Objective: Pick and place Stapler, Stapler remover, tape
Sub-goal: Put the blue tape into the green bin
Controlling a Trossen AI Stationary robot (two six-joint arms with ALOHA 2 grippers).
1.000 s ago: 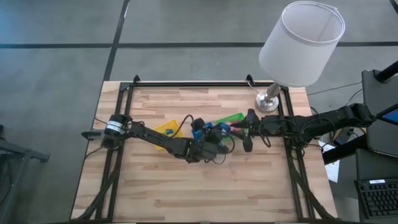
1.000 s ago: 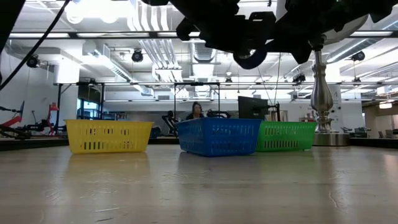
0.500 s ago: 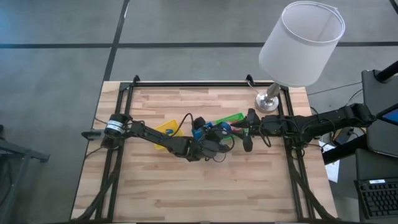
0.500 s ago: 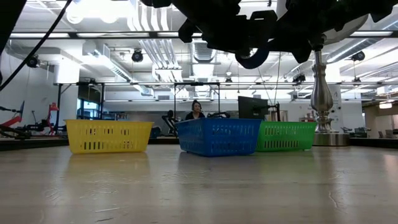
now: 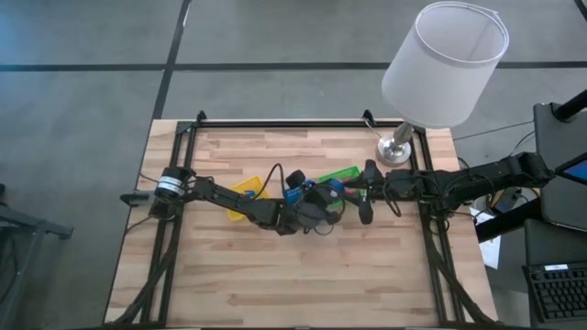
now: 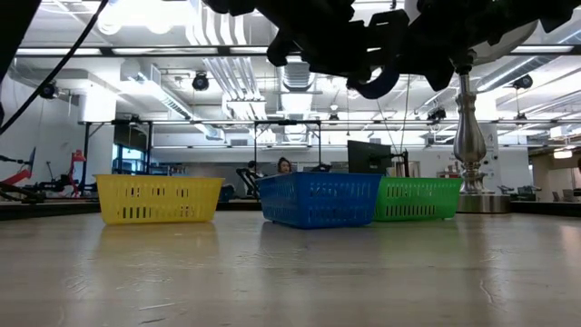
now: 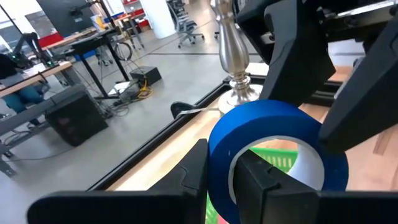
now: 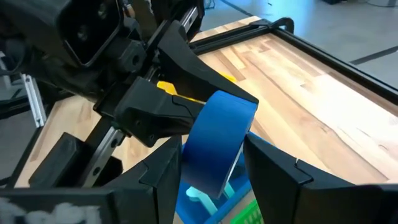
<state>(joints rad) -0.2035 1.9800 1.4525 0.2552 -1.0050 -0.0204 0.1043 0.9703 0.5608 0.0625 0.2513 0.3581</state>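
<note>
A blue tape roll is held up above the bins, between my two grippers. My left gripper reaches in from the table's left and is shut on it. My right gripper comes level from the right and is open. Its two fingers stand on either side of the roll, close to its flat faces; I cannot tell whether they touch. The stapler and stapler remover do not show clearly. Something pink lies at the green bin. My left gripper pinches the blue roll's band with one finger inside the ring and the other finger outside. The fingers come level from the table's left. The roll is lifted clear and stands on edge, above the bins.
Three plastic bins stand in a row mid-table: yellow, blue, green. A lamp with a chrome base and white shade stands at the far right corner. A black rail frames the table. A person sits in the room behind.
My left gripper has carried the blue roll a little toward the table's right, in between my right gripper's fingers. The right arm has kept still.
</note>
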